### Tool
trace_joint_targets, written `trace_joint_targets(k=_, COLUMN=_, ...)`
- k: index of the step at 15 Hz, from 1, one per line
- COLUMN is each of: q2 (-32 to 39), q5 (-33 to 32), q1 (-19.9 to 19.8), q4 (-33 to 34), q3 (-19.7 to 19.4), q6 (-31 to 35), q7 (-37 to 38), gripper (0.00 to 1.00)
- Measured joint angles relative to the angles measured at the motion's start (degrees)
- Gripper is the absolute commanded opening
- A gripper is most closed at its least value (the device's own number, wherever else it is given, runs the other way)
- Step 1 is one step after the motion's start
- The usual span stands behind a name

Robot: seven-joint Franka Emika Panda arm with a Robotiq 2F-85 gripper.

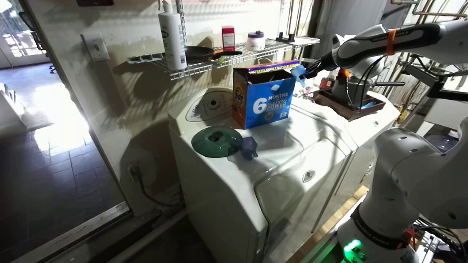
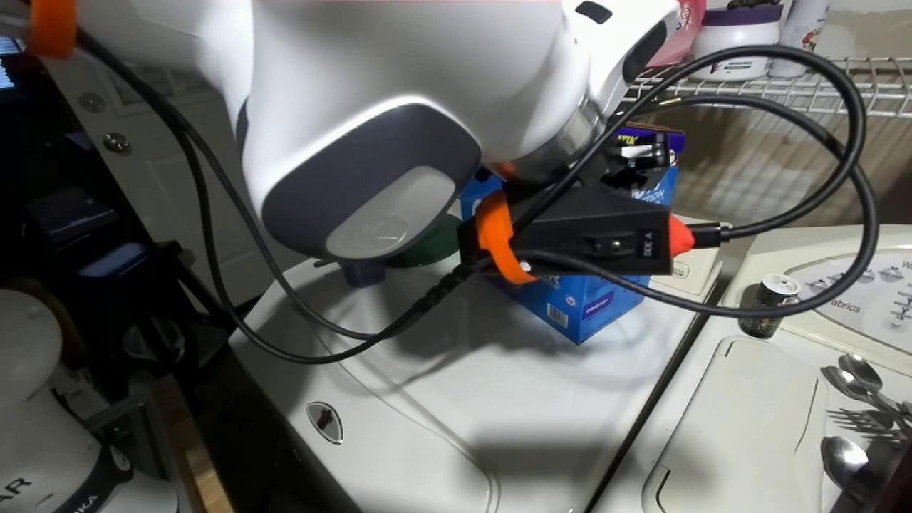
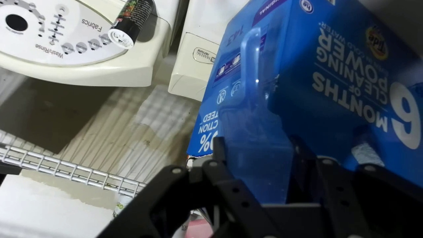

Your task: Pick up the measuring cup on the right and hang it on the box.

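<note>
- From where I stand, the gripper (image 3: pixel 258 147) pinches the blue measuring cup (image 3: pixel 252 122), a finger against each side, low in the middle of the wrist view; its handle points up the frame, away from the fingers.
- The cup is in the air at the top right corner of the detergent box (image 1: pixel 270 104), in the upper right of an exterior view. I can't tell whether they touch.
- That box stands upright on a white machine (image 1: pixel 219 186), its top open.
- Near mid-frame there, a darker blue cup (image 1: pixel 248 147) sits just beside a green disc (image 1: pixel 219 150).
- Along the upper middle, a wire shelf (image 1: pixel 281 43) bears a frying pan (image 1: pixel 199 54), a red carton (image 1: pixel 228 39) and a white jar (image 1: pixel 255 43).
- At the right edge of an exterior view, spoons (image 2: pixel 844 459) lie below a small can (image 2: pixel 764 311).
</note>
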Motion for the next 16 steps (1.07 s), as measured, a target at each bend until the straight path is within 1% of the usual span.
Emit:
trace_joint_targets(k=6, q2=-1.4, q5=0.7, q1=1.8, q4=1.8, q3=-1.1, q6=-2.8, q7=-1.2, gripper=0.25)
trace_joint_targets(k=16, q2=-2.0, q5=1.4, q1=4.2, q4=4.1, q3=-2.7, q6=-5.4, q7=-1.5, gripper=0.25)
